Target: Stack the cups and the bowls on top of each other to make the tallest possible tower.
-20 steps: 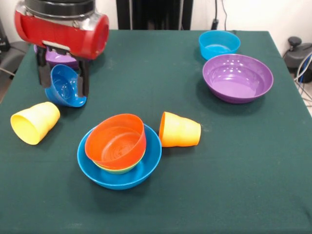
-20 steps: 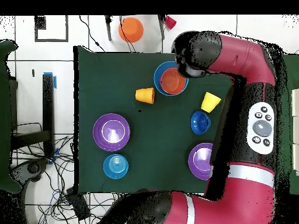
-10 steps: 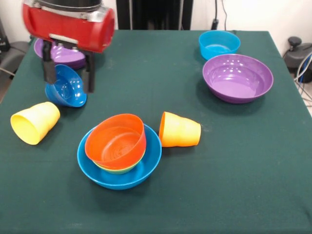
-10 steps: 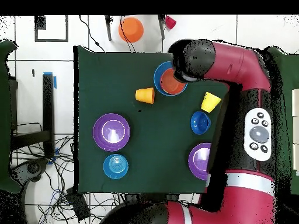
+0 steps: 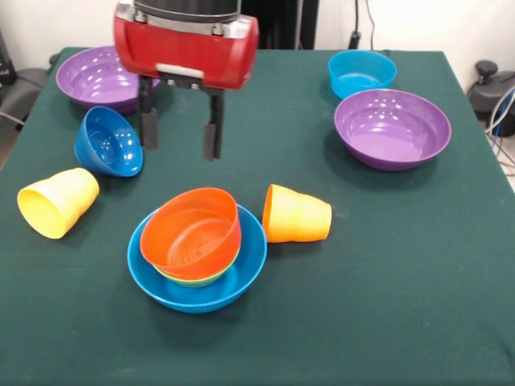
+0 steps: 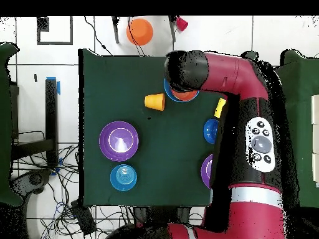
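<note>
My gripper [image 5: 180, 135] hangs open and empty above the table, just behind the stack of bowls. That stack is an orange bowl [image 5: 193, 232] on a green bowl [image 5: 187, 281], inside a large blue bowl [image 5: 211, 296]. An orange cup [image 5: 298, 215] lies on its side to the stack's right, and a yellow cup [image 5: 58, 201] lies on its side to the left. A dark blue bowl [image 5: 109, 142] rests tilted left of the gripper. In the overhead view the arm [image 6: 215, 68] hides most of the stack, while the orange cup [image 6: 154, 101] shows.
Purple bowls sit at the far left [image 5: 92, 76] and at the right [image 5: 392, 129], with a cyan bowl [image 5: 361, 72] behind the right one. In the overhead view, an orange round object [image 6: 139, 30] and a small red one [image 6: 181, 23] lie beyond the table's edge.
The gripper has moved right in the front view, from around the dark blue bowl to behind the bowl stack, still open. The dark blue bowl stays tilted on the table.
</note>
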### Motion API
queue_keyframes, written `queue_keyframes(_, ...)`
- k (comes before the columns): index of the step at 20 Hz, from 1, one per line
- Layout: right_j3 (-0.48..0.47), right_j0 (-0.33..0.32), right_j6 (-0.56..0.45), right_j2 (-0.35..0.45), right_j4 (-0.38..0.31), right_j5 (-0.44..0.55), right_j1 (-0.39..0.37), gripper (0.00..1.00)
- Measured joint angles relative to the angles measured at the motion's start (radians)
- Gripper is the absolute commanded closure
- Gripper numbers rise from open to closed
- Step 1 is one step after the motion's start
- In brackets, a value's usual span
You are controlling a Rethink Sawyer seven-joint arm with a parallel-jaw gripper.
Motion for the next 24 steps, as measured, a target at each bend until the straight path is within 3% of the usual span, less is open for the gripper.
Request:
queue_keyframes(6, 0.078, -0.024, 0.0, 0.048, 0.0, -0.038, -0.017, 0.0)
queue_keyframes(12, 0.176, -0.027, 0.0, 0.058, -0.001, -0.142, -0.04, 0.0)
queue_keyframes(24, 0.188, -0.001, 0.0, 0.061, 0.004, -0.162, -0.04, 0.0)
